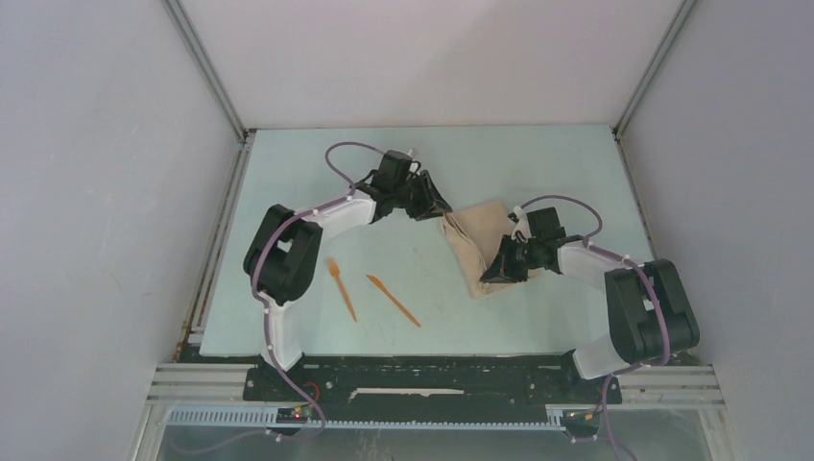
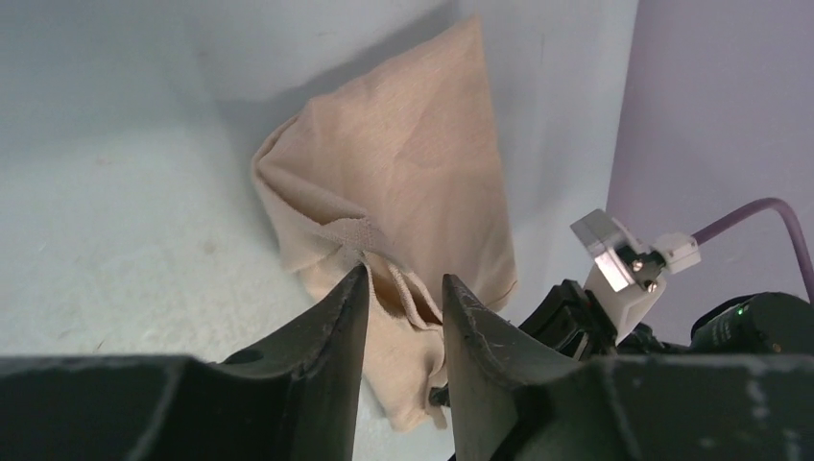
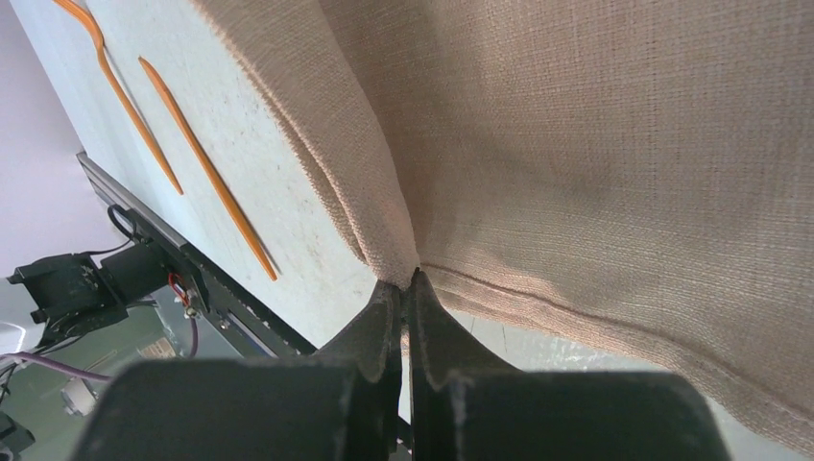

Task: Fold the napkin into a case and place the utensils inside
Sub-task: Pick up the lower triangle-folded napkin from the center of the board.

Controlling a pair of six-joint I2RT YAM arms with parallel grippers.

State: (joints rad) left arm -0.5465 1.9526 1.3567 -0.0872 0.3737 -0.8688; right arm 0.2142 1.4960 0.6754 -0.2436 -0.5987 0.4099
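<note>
The beige napkin (image 1: 480,248) lies folded into a rough oblong right of centre, and it also shows in the left wrist view (image 2: 403,163) and the right wrist view (image 3: 595,144). My left gripper (image 1: 442,208) is at its far left corner. The jaws (image 2: 405,283) stand apart, with a bunched cloth edge between the tips. My right gripper (image 1: 492,275) is at the near end, shut on the cloth's hem (image 3: 407,279). The orange fork (image 1: 341,288) and orange knife (image 1: 392,300) lie side by side on the table to the left, apart from the napkin. Both also show in the right wrist view, the fork (image 3: 115,86) and the knife (image 3: 206,173).
The pale table (image 1: 538,173) is walled in by grey panels at the back and both sides. A black base rail (image 1: 432,375) runs along the near edge. The right arm's wrist and white camera mount (image 2: 624,264) sit close beside the napkin.
</note>
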